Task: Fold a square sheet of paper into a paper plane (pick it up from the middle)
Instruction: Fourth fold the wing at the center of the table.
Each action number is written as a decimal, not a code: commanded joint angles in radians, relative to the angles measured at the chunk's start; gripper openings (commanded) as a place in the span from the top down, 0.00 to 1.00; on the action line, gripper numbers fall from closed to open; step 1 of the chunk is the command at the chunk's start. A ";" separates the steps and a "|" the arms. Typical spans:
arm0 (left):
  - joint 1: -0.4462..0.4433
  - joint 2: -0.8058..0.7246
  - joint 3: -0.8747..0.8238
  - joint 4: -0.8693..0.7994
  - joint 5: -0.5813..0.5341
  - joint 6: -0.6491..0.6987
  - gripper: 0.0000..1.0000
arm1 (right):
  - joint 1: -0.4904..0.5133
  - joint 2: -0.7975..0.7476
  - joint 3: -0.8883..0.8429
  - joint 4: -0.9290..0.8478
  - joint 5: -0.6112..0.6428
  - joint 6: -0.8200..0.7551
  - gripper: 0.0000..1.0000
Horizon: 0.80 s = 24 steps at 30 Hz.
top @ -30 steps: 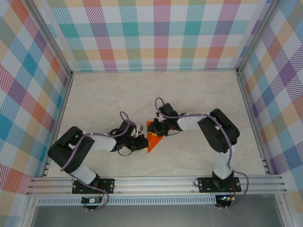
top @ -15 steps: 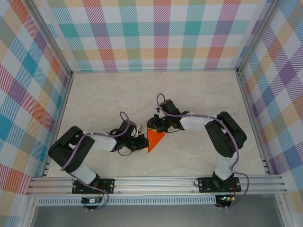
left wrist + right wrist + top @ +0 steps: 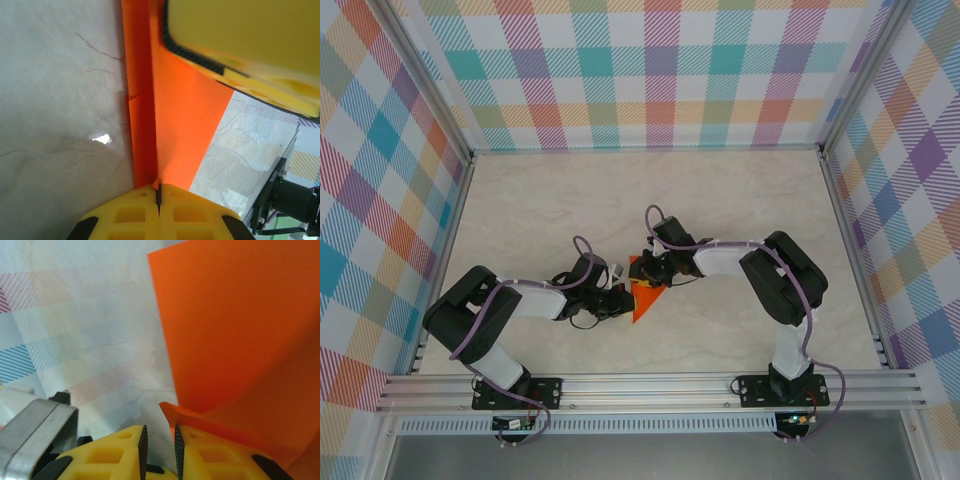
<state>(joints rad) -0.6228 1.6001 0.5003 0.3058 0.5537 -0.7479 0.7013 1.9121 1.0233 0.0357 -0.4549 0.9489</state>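
Where both arms meet, left gripper [image 3: 159, 197]: jaws closed on an edge of the bright orange folded paper plane [image 3: 175, 110].
Location of paper plane: on pale marbled worktop [image 3: 720, 200], between grippers, tip nearward.
Right gripper [image 3: 158, 432]: jaws almost together at the paper; hold cannot be told.

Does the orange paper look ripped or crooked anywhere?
Slightly: the bright orange folded paper plane has a small nick along its long folded edge in the left wrist view, where layers seem misaligned. Otherwise nothing stands out.

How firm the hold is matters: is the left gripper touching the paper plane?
Touching. The left wrist view shows the left gripper shut on the paper plane, its crease pinched.
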 commanded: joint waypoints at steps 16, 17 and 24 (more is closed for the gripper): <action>0.008 0.004 -0.003 -0.139 0.000 0.046 0.90 | -0.001 0.073 -0.032 -0.027 0.035 -0.015 0.78; 0.007 -0.003 -0.002 -0.137 0.007 0.046 0.90 | -0.001 0.071 -0.032 -0.029 0.036 -0.015 0.78; 0.005 -0.015 0.014 -0.173 0.054 0.075 0.86 | -0.001 0.074 -0.030 -0.034 0.034 -0.017 0.78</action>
<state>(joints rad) -0.6189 1.5909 0.5198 0.2451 0.5873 -0.7074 0.6998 1.9450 1.0267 0.0437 -0.4534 0.9417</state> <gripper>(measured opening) 0.135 0.219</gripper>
